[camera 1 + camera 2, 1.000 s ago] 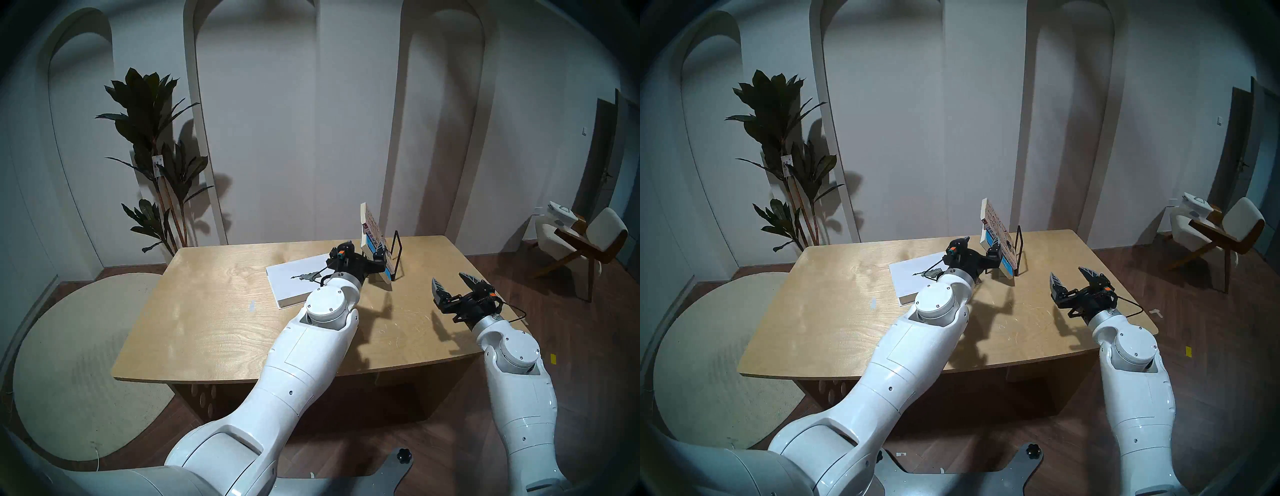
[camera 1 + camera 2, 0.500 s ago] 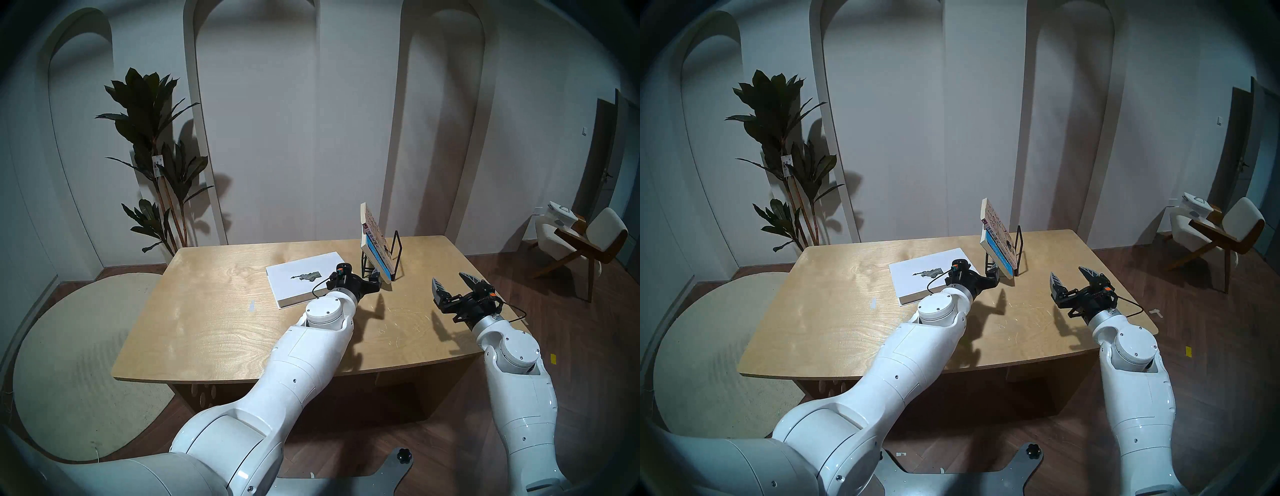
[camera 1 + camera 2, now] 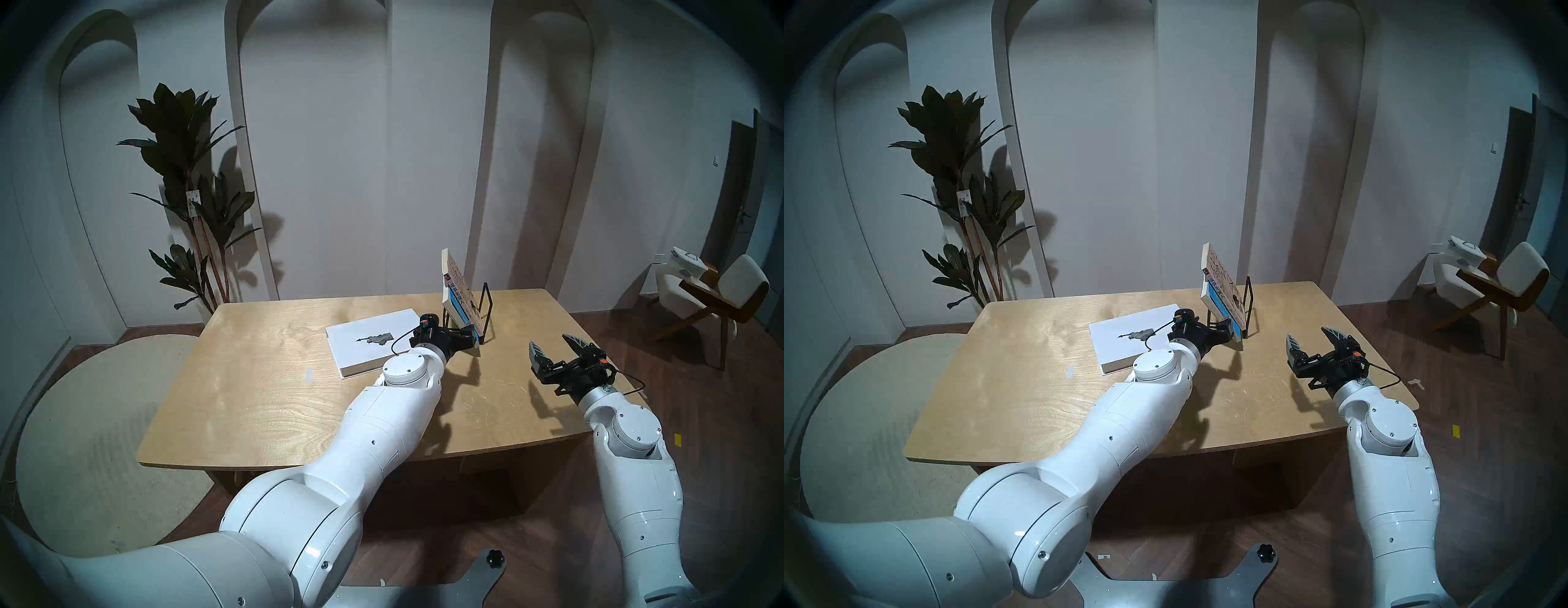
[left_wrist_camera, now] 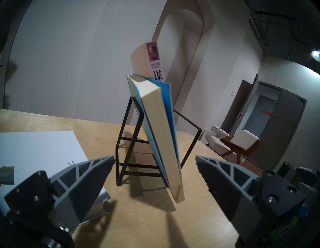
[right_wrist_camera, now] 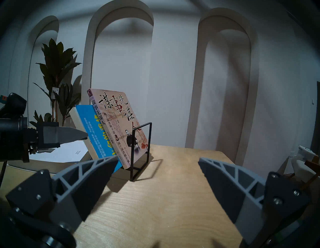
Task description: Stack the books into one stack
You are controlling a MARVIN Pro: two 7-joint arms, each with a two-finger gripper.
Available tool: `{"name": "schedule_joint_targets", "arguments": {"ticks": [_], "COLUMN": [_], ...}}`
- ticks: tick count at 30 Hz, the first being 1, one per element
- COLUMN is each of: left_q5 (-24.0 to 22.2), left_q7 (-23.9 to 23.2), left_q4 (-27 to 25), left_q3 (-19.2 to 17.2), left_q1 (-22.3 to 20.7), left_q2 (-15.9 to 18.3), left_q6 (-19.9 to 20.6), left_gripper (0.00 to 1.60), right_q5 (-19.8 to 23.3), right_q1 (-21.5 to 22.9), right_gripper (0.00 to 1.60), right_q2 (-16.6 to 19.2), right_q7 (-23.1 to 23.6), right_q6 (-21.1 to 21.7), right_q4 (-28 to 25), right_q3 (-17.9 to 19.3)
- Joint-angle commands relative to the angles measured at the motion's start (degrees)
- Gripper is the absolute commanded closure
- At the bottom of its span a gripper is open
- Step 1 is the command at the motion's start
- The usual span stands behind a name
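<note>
The big book [image 3: 373, 339] is white with a small dark picture. One leaning book [image 5: 99, 136] is blue. The other [image 5: 121, 121] is pinkish with big black writing. The rack [image 4: 128, 147] is black. The worktop [image 3: 263, 382] is light wood.

In the left wrist view the white book [image 4: 38, 152] runs off the left edge — its dark figure cropped. The beige-pink book [image 4: 152, 58] stands mostly hidden behind the blue book [image 4: 161, 138]; its cover is unseen.
</note>
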Motion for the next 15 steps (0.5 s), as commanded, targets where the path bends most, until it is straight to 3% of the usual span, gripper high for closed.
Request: {"name": "schedule_joint_targets", "arguments": {"ticks": [1, 15], "left_q5": [-2.12, -9.56], "left_q7": [-4.06, -6.58], "left_q4": [2.39, 11.85], "left_q3": [-1.14, -7.75], "left_q1": [-5.56, -11.84], "left_q2": [-1.88, -4.36], "left_q6": [-0.76, 0.41], "left_gripper": [0.0, 0.0], "right_q5": [0.16, 0.18], "right_q1": [0.55, 0.59], "right_gripper": [0.0, 0.0], "right_q2": [-0.07, -0.02], "right_q7": [-0.09, -0.07], "right_q6": [-0.54, -0.51], "right_q4": [-1.17, -1.1], "right_q3": [0.11, 0.08]}}
